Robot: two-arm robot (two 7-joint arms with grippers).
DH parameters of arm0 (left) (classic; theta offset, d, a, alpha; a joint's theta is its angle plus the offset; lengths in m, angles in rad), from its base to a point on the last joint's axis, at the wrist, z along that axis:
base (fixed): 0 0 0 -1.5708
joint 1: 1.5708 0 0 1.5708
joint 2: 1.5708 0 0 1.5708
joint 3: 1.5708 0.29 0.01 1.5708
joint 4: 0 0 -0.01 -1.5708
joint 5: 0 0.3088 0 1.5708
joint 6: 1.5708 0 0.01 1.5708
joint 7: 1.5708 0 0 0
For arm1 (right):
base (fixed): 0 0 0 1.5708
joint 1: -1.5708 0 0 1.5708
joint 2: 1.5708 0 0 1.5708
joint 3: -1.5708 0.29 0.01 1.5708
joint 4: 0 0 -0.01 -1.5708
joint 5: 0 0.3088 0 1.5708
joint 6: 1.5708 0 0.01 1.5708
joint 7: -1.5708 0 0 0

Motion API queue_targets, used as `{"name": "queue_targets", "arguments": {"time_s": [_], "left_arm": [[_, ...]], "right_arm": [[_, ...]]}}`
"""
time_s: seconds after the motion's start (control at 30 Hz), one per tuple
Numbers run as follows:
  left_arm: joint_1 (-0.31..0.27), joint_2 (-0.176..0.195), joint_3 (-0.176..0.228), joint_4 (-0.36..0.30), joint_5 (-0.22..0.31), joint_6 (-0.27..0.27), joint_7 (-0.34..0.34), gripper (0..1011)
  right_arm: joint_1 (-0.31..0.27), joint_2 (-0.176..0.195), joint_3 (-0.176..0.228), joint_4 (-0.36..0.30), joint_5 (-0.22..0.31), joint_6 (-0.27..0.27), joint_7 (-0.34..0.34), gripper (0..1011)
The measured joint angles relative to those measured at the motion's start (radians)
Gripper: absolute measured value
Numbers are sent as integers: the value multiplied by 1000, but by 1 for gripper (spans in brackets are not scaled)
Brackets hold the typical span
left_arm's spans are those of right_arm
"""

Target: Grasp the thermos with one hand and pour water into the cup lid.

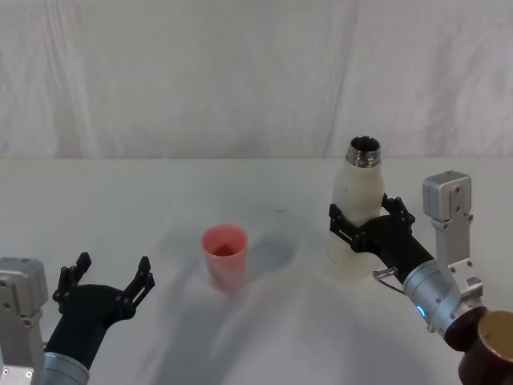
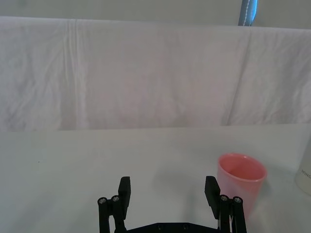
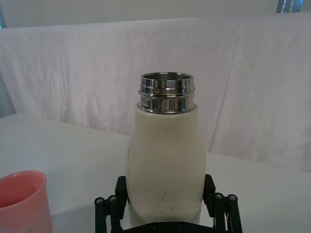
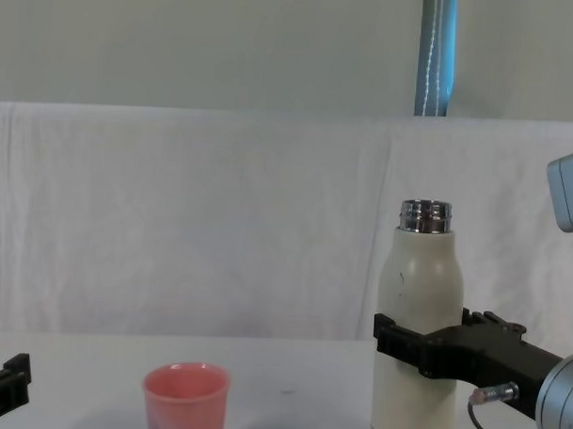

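Observation:
The cream-white thermos (image 1: 361, 180) stands upright at the right of the table, its silver neck uncapped. My right gripper (image 1: 365, 210) reaches in from the lower right, with a black finger pressed against each side of the thermos's lower body. In the right wrist view the thermos (image 3: 165, 145) sits between the fingers (image 3: 121, 189). The pink cup lid (image 1: 224, 255) stands upright near the table's middle, to the left of the thermos and apart from it. My left gripper (image 1: 108, 277) hovers open at the lower left, short of the cup lid (image 2: 240, 182).
A white cloth covers the table (image 1: 264, 337) and hangs as a backdrop behind it. A blue pole (image 4: 437, 55) rises behind the backdrop. A brown round part (image 1: 493, 345) sits at the lower right corner beside my right arm.

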Motion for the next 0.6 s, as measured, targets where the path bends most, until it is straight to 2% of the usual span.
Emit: {"name": "queue_targets", "arguments": {"time_s": [0.3,0.53,0.6], "left_arm": [[0,0,0,0,0,0,0,1001],[0,0,0,0,0,0,0,1001],[0,0,0,0,0,0,0,1001]], "right_arm": [[16,1,-5,8,-13,-18,2,950],[77,20,-37,46,-82,-81,23,950],[107,33,-58,67,-120,-120,41,950]]}}
